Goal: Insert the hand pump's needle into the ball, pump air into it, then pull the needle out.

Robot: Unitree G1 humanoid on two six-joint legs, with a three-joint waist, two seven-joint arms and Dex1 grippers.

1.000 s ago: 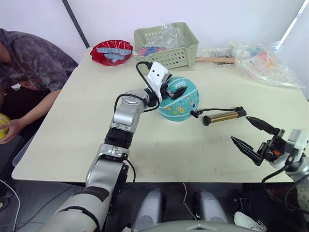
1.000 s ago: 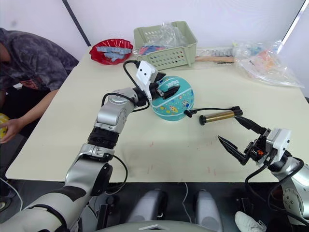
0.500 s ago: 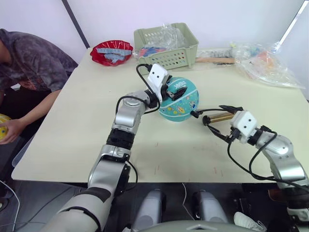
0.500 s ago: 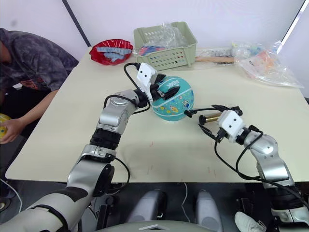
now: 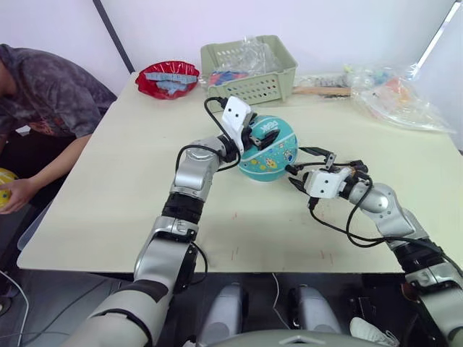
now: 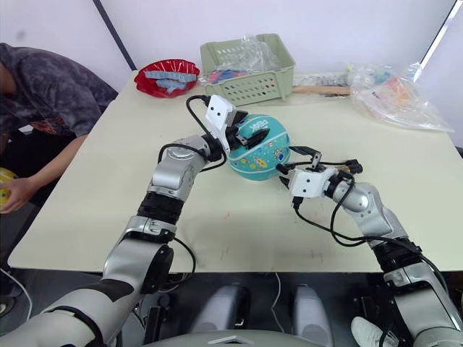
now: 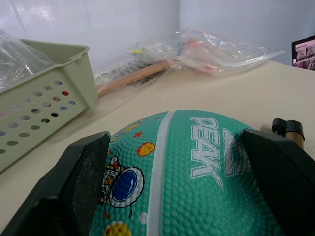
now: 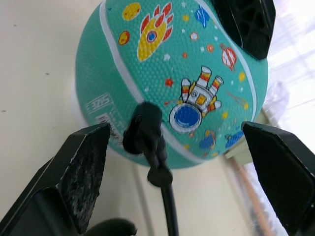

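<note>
Right gripper (image 5: 307, 168) sits near the desk (image 5: 130, 188) centre, fingers spread wide on either side of the hand pump (image 5: 340, 170) hose end, not gripping it. The hose tip meets the ball (image 5: 268, 148) low on its side; the needle itself can't be made out. Left gripper (image 5: 255, 135) straddles the ball's top, fingers against both sides. Far edge: green basket (image 5: 249, 66), red dish (image 5: 168, 77), plastic bags (image 5: 401, 97). A person (image 5: 43, 101) sits off the left edge.
</note>
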